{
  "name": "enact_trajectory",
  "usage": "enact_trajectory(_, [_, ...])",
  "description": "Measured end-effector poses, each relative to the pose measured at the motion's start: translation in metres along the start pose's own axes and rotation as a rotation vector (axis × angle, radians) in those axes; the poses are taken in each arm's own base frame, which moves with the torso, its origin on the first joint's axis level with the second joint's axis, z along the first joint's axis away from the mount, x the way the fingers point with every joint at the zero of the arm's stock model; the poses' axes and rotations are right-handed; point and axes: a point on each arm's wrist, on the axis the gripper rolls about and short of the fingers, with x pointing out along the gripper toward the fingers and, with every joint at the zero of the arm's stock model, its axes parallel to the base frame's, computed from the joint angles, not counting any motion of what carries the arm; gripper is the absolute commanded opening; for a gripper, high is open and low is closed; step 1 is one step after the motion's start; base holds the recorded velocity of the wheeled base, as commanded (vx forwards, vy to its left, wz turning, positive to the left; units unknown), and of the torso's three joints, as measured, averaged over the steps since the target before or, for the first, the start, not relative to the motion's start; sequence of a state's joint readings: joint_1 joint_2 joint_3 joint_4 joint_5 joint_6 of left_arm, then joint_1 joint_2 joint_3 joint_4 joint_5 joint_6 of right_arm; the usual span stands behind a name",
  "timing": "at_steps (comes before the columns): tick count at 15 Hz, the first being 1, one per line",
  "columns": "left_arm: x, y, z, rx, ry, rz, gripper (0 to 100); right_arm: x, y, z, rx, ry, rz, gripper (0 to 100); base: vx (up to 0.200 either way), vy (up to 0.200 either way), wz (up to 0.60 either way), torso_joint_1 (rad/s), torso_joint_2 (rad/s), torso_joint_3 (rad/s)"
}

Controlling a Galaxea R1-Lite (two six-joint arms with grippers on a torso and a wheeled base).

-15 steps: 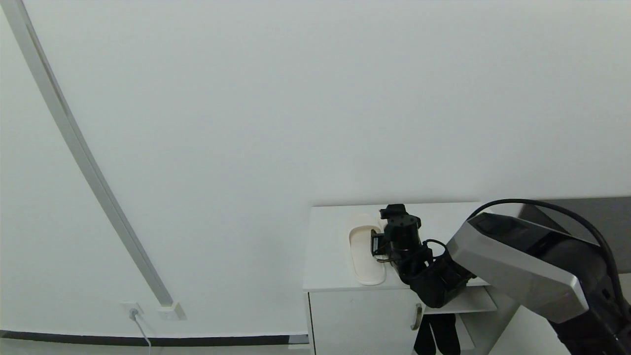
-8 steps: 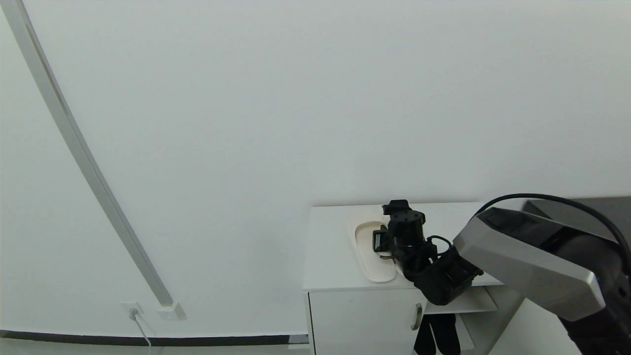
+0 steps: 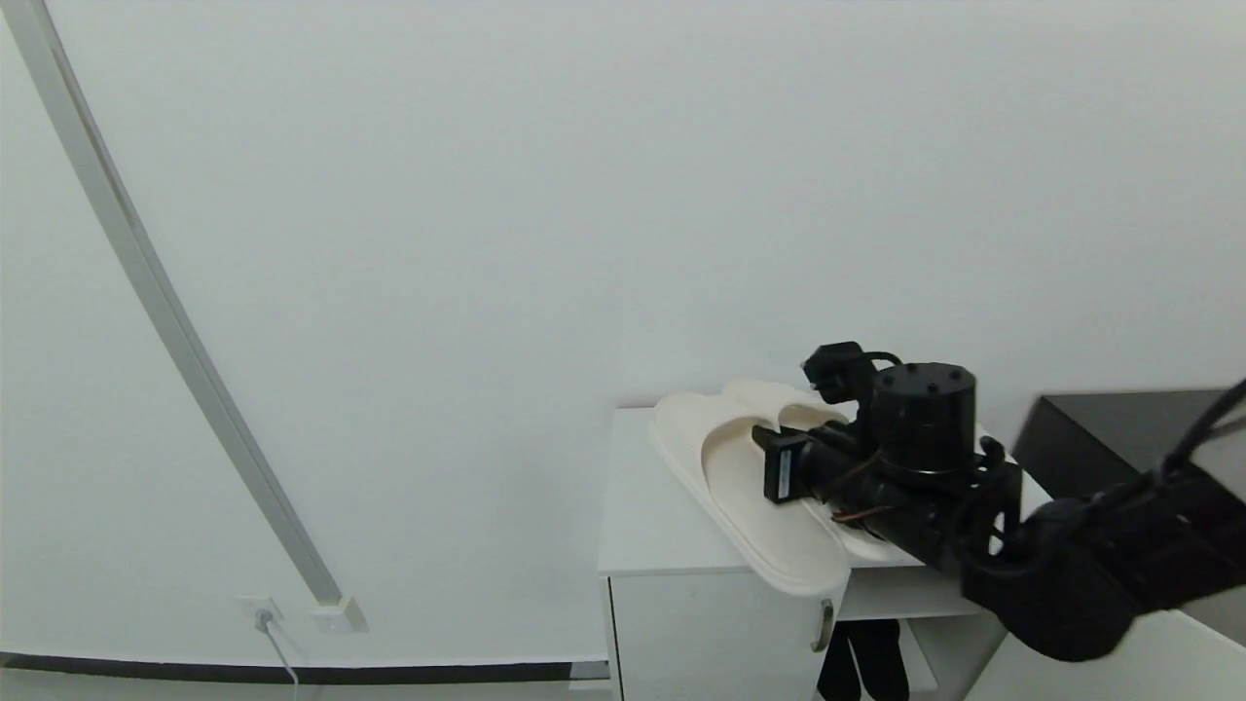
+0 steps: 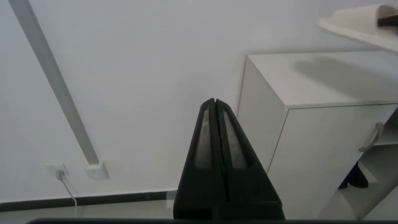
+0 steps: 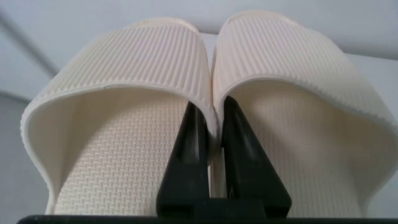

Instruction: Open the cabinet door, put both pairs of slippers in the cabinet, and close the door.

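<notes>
Two at once, so carry level and slow: hold the right gripper (image 5: pixel 212 118) clamped on the touching inner edges of the cream slippers (image 3: pixel 769 497), swing clear of the cabinet top's (image 3: pixel 642 506) front edge, then lower towards the open compartment's shelf (image 3: pixel 905 604), above what looks like the black pair (image 3: pixel 861 662). Hang raised over that top's left and middle part, toes towards the wall, heels jutting past the front edge; look soft, ribbed across the straps, pebbled on the footbeds. Leave the left gripper (image 4: pixel 214 134) with fingers together, off the cabinet's left side.
</notes>
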State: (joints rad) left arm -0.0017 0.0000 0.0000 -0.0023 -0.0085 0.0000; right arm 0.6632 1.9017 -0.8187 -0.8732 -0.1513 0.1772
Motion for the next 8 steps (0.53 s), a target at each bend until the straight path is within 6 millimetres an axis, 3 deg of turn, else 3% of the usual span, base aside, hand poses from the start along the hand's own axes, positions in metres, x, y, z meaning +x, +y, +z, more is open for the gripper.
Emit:
enact_trajectory(4, [0.0, 0.0, 0.0, 0.003, 0.0, -0.001, 0, -0.072, 0.015, 0.014, -0.019, 0.047, 0.2, 0, 0.0, 0.0, 0.0, 0.0, 0.0, 0.0])
enact_trajectory(8, [0.0, 0.0, 0.0, 0.0, 0.0, 0.001, 0, -0.095, 0.02, 0.025, -0.02, 0.004, 0.247, 0, 0.0, 0.0, 0.0, 0.0, 0.0, 0.0])
